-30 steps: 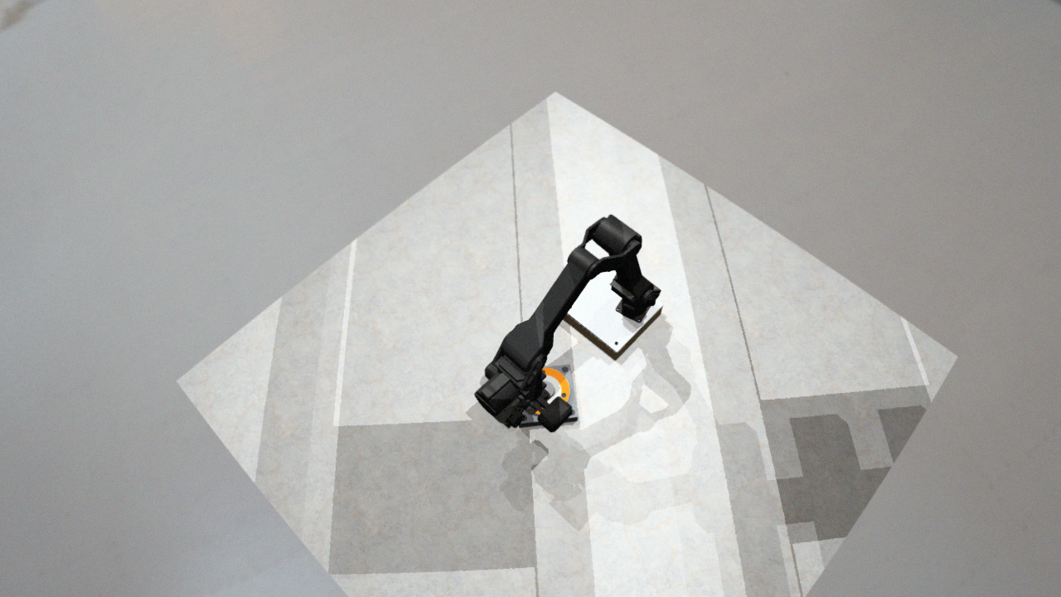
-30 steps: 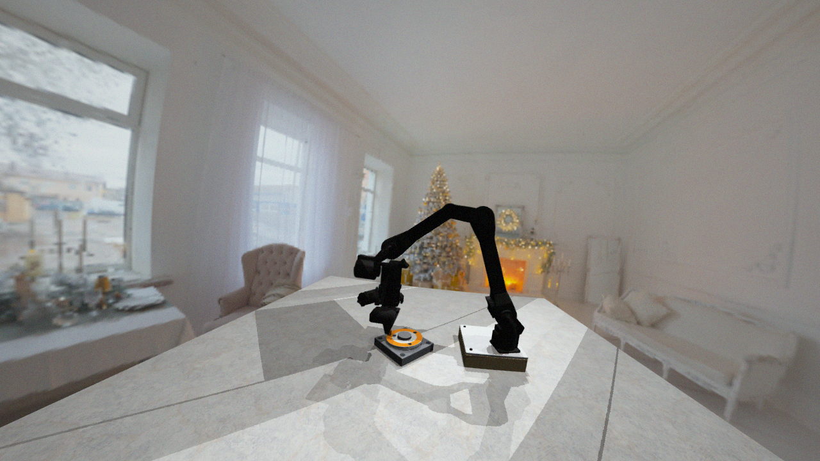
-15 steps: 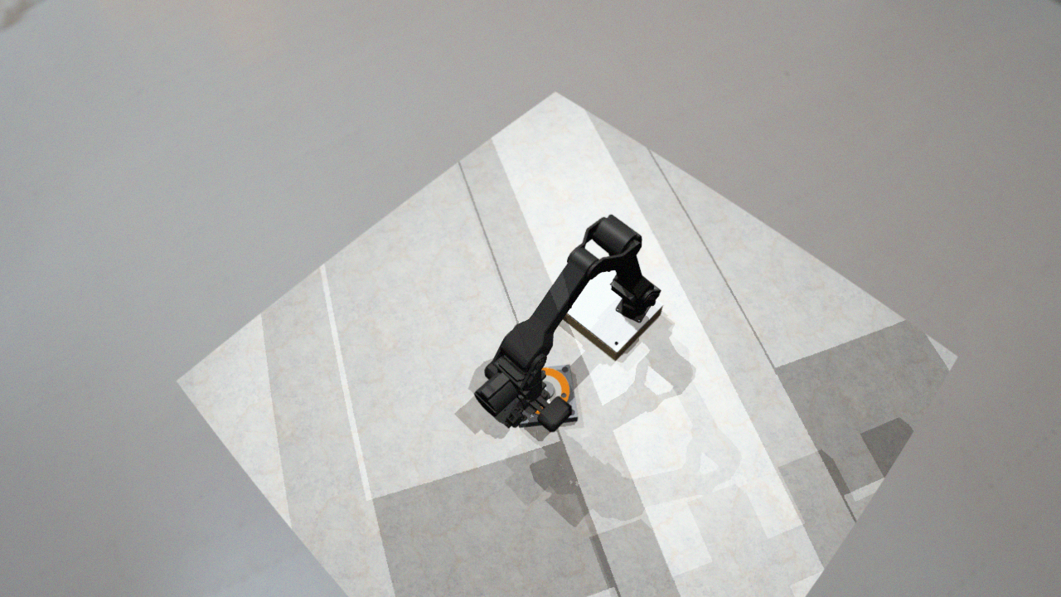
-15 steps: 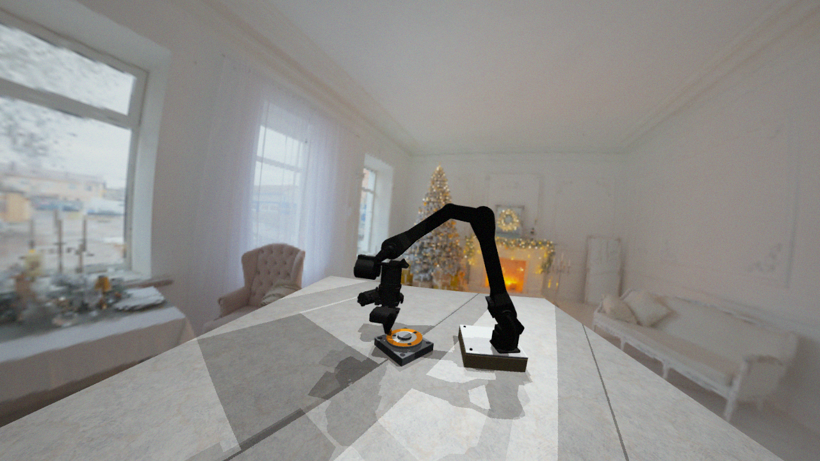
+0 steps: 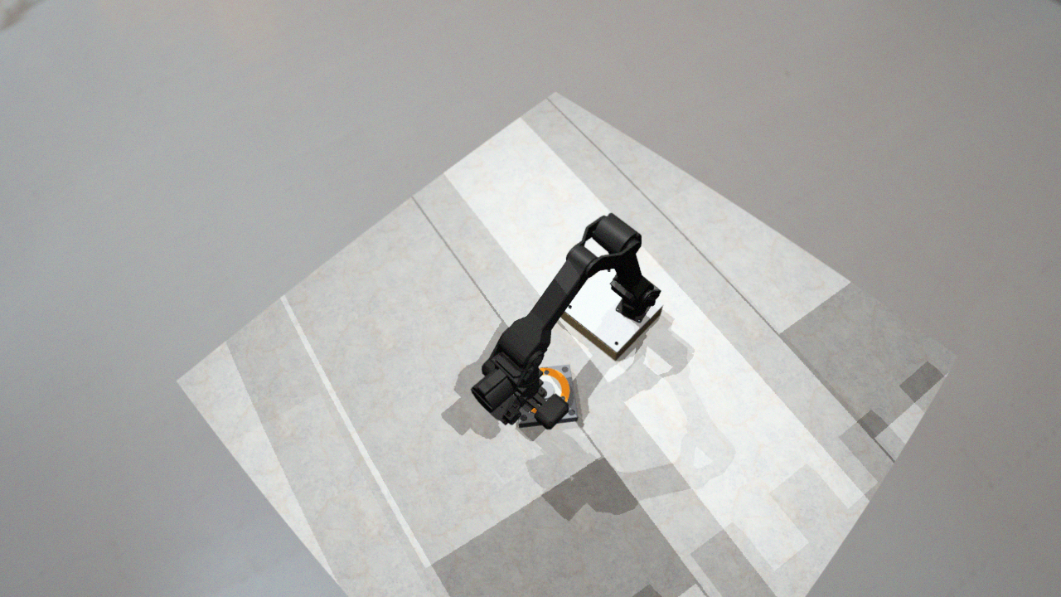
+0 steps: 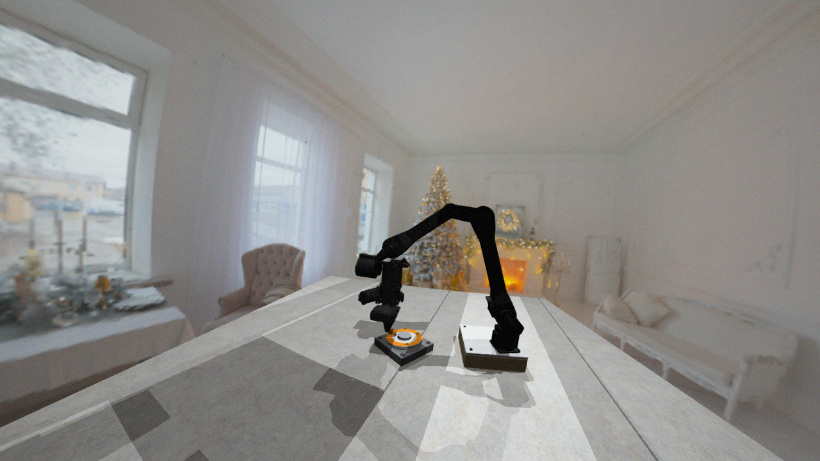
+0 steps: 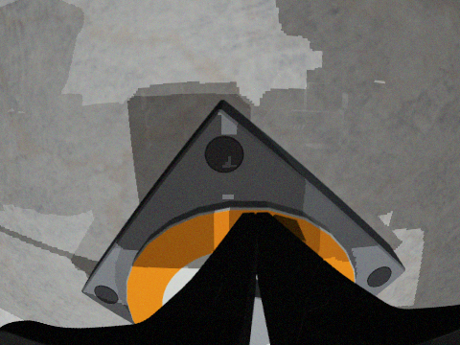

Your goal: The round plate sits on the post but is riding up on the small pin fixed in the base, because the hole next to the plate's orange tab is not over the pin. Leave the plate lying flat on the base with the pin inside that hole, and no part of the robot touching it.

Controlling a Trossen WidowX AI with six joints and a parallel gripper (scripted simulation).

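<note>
Round plate [image 5: 565, 387] [image 6: 414, 342] [image 7: 149, 283] around its post [image 5: 548, 389] [image 6: 404, 335], over the dark base [image 5: 572, 418] [image 6: 403, 357] [image 7: 268, 177] — gripper [image 5: 535, 405] [image 6: 388, 329] [image 7: 255, 224] pressed together, empty, tips at the rim, presumably to nudge it round — pin seating not visible from here.

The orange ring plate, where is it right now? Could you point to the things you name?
In the exterior view, the round plate [image 5: 567, 384] [image 6: 413, 342] [image 7: 144, 287] is on the dark square base [image 5: 565, 368] [image 6: 402, 356] [image 7: 222, 187], left of the arm's white-topped block [image 5: 593, 322] [image 6: 478, 344], just below the gripper [image 6: 388, 330].
</note>
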